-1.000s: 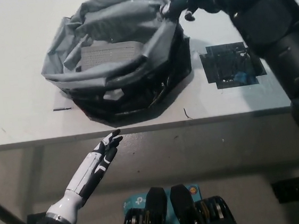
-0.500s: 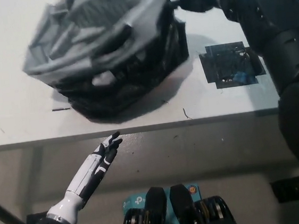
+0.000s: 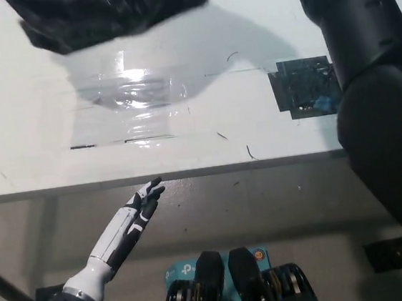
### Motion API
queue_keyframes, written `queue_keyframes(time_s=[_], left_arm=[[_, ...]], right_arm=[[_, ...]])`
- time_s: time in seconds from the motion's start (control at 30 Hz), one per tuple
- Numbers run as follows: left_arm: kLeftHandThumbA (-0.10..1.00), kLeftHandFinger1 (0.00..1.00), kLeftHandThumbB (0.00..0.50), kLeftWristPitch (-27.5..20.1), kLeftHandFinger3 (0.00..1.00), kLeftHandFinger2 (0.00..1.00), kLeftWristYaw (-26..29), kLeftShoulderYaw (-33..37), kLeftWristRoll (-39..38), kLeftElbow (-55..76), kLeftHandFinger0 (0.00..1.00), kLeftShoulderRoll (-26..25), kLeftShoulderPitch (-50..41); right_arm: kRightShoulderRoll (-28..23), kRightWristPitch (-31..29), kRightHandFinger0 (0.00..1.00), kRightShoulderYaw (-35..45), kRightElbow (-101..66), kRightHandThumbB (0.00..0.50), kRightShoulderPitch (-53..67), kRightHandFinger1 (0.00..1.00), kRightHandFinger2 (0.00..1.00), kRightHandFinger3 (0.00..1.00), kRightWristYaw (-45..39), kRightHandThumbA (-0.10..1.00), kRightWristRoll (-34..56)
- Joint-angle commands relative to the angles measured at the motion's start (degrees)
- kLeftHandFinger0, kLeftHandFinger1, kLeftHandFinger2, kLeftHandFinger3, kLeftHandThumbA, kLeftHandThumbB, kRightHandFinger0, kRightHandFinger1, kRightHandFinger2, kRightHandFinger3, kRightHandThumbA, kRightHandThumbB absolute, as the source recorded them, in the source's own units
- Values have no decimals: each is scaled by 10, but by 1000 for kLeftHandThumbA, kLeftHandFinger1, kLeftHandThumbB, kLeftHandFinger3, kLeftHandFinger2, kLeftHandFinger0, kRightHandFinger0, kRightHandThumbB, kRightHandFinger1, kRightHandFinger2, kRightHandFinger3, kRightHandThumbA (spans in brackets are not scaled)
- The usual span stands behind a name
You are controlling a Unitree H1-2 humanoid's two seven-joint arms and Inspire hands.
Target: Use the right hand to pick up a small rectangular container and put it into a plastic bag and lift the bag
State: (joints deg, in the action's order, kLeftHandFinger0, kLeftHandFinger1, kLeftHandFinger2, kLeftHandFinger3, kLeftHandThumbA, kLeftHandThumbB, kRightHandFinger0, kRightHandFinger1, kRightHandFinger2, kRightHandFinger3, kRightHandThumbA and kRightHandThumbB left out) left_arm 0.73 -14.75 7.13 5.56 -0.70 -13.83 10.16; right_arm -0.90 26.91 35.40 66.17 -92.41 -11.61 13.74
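The dark plastic bag (image 3: pixel 111 12) hangs above the white table (image 3: pixel 29 154), and only its bottom shows at the top of the head view. Its shadow falls on the tabletop below it. The small rectangular container is not visible. My black right arm (image 3: pixel 365 68) rises along the right side and leaves the picture at the top, so the right hand is out of sight. My white left hand (image 3: pixel 137 213) rests below the table's front edge at the lower left, fingers stretched out and holding nothing.
A shiny patch of clear tape (image 3: pixel 127 101) lies on the table where the bag stood. A black square patch (image 3: pixel 309 86) sits at the right. The table's front edge (image 3: pixel 224 168) runs across the middle.
The bag has gone up off the table towards the top of the picture, uncovering the tape patch. My right arm rose with it and its hand left the view. The left hand stayed put.
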Motion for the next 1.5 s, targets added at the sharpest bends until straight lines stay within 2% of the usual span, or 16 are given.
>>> queue_keyframes(time_s=[0.0, 0.17, 0.37, 0.67, 1.0, 1.1, 1.13, 1.17, 1.2, 1.23, 1.27, 1.33, 1.37, 1.4, 1.43, 1.47], left_arm=[[1000, 1000, 320, -11, 1000, 1000, -6, 3, 4, 17, 1000, -9, 16], [1000, 1000, 307, -14, 1000, 1000, -8, 4, 2, 20, 1000, -9, 7], [1000, 1000, 309, -8, 1000, 1000, -9, 10, 7, 29, 1000, -9, -7], [1000, 1000, 309, -13, 1000, 1000, -6, 14, 8, 29, 1000, -9, -8], [1000, 1000, 327, -1, 1000, 1000, -11, 11, -1, 30, 1000, -10, -6], [988, 1000, 326, 1, 1000, 1000, -10, 10, 0, 29, 1000, -10, -4], [989, 1000, 327, 2, 1000, 1000, -10, 11, 1, 29, 1000, -10, -3], [1000, 1000, 331, 2, 1000, 1000, -9, 12, 3, 29, 1000, -10, -2], [1000, 1000, 331, 2, 1000, 1000, -9, 12, 4, 29, 1000, -10, -2], [1000, 1000, 330, 1, 1000, 1000, -10, 13, 5, 29, 1000, -10, -2], [1000, 1000, 330, -1, 1000, 1000, -11, 14, 4, 29, 1000, -11, -2], [1000, 1000, 321, -4, 1000, 1000, -12, 15, 4, 29, 1000, -12, -4], [1000, 1000, 320, -5, 1000, 1000, -12, 15, 5, 29, 1000, -12, -4], [1000, 1000, 321, -7, 1000, 1000, -12, 15, 5, 29, 1000, -13, -3], [999, 1000, 327, -4, 1000, 1000, -13, 15, 4, 29, 1000, -13, -3], [997, 1000, 329, -1, 1000, 1000, -14, 14, 2, 31, 1000, -13, -2]], right_arm=[[8, 0, 0, 49, -52, 182, -169, 98, 636, 1000, 87, -100, 138], [9, 0, 0, 54, -75, 197, -168, 1, 522, 1000, 100, -100, 174], [32, 0, 0, 27, -122, 176, -105, 27, 647, 1000, 116, -100, 196], [53, 0, 0, -10, -135, 182, -5, 57, 707, 1000, 135, -100, 224], [57, -24, 0, -30, -83, 192, 95, 24, 551, 1000, 108, -100, 195], [51, -38, 0, -42, -48, 194, 113, 0, 490, 725, 93, -100, 185], [50, -43, 0, -45, -41, 196, 121, 0, 475, 697, 86, -100, 184], [49, -49, 0, -49, -31, 166, 128, 0, 466, 788, 81, -100, 180], [47, -53, 0, -53, -24, 164, 132, 0, 478, 773, 77, -100, 177], [46, -57, 0, -56, -12, 176, 142, 0, 491, 919, 75, -100, 173], [45, -69, 0, -69, -3, 179, 155, 0, 505, 992, 71, -100, 162], [41, -82, 0, -88, 18, 183, 169, 0, 515, 717, 69, -100, 146], [39, -81, 0, -90, 24, 183, 171, 0, 518, 661, 71, -100, 145], [34, -81, 0, -105, 41, 110, 175, 0, 538, 594, 74, -100, 134], [29, -80, 0, -122, 49, 152, 177, 91, 609, 471, 73, -100, 120], [21, -76, 1, -144, 59, 196, 176, 160, 665, 509, 78, -100, 101]])
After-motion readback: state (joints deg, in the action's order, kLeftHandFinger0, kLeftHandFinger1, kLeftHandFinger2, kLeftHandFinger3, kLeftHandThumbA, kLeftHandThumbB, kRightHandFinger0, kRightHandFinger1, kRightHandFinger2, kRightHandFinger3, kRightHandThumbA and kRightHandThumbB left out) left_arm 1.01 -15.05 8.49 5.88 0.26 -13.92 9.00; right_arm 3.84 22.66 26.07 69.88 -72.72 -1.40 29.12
